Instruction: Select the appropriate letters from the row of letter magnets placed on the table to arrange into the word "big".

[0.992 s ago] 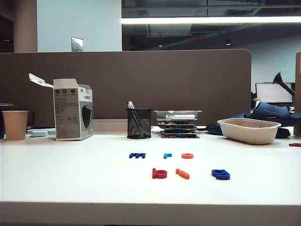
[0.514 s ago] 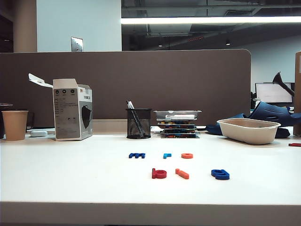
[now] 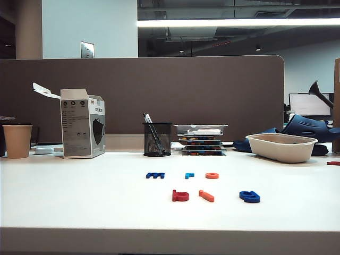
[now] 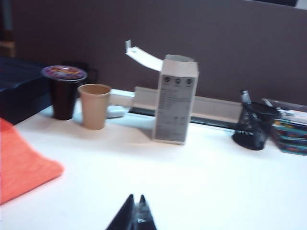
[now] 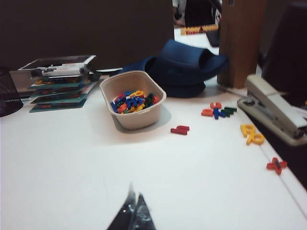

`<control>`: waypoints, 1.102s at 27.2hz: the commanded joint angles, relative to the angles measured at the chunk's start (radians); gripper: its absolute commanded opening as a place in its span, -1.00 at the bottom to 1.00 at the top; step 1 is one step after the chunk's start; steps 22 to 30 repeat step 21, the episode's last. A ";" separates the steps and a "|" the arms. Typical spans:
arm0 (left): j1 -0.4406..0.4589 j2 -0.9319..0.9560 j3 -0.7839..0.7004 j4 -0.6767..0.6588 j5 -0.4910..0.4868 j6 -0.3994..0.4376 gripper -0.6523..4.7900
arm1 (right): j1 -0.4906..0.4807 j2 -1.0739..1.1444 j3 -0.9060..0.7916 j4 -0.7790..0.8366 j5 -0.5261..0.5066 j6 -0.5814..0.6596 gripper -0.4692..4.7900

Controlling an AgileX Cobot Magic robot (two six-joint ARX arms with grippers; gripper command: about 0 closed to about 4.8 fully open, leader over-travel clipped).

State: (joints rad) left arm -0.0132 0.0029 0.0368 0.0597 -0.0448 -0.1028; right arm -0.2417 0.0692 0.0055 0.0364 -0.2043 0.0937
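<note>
Nothing on the worktop has really moved compared with the earlier exterior shots: same letters, same spots, no arm showing in that view either time. So honestly this looks like the job is already done, going by how things lie.

The front line reads dark red b, orange bar i, dark blue g, side by side with small gaps, all apart from each other. Behind them sit the leftovers of the row: blue m, the tiny light-blue piece and the orange ring. That spells "big" to me, though the g sits a little further off than the other two.

Left gripper hangs low over bare white surface, facing the paper cup and the open box, fingers pressed together, nothing in them. Right gripper is the same story, fingers pressed together and empty, looking toward the bowl of spare letters and the stapler. Neither is anywhere near the word.

My guess: both arms are still moving and nothing's left but maybe nudging the g closer.
</note>
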 commanded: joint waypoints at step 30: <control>0.001 -0.001 -0.030 0.060 0.023 0.017 -0.78 | -0.001 0.000 -0.006 0.013 0.048 -0.034 -0.81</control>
